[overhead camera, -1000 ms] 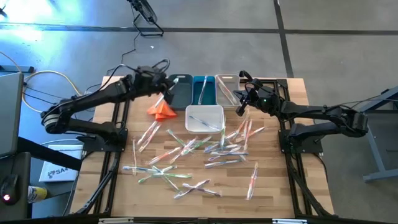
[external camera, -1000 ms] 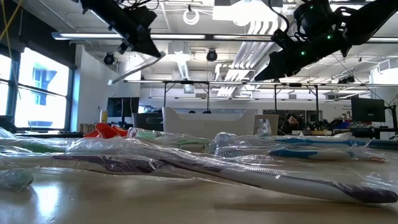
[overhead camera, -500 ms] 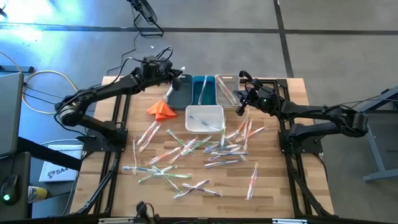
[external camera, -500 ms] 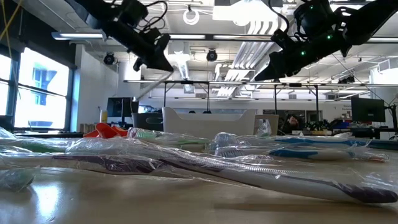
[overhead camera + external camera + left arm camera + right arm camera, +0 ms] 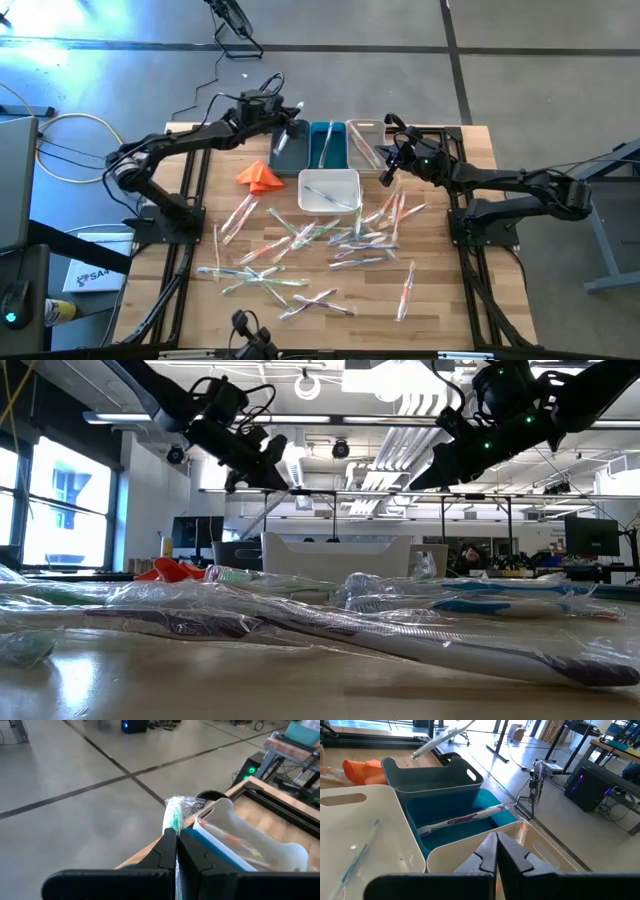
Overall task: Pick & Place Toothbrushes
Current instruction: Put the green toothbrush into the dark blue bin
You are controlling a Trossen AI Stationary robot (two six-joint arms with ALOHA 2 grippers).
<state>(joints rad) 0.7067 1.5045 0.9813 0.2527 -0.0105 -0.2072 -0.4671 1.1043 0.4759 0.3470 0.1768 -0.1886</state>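
At the bench's far edge, the left gripper point(image 5: 283, 122) holds a wrapped toothbrush point(image 5: 282, 138) in closed fingers above the dark bin point(image 5: 291, 152), apparently about to lower and release it. The right gripper point(image 5: 385, 160) hovers nearby, fingers shut and empty.

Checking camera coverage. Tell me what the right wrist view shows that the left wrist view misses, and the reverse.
Only the right wrist view: a purple toothbrush lying in the blue bin, the grey bin, the orange cloth. Only the left wrist view: the left gripper shut on a green wrapped toothbrush. Both: a cream bin and the room's floor.
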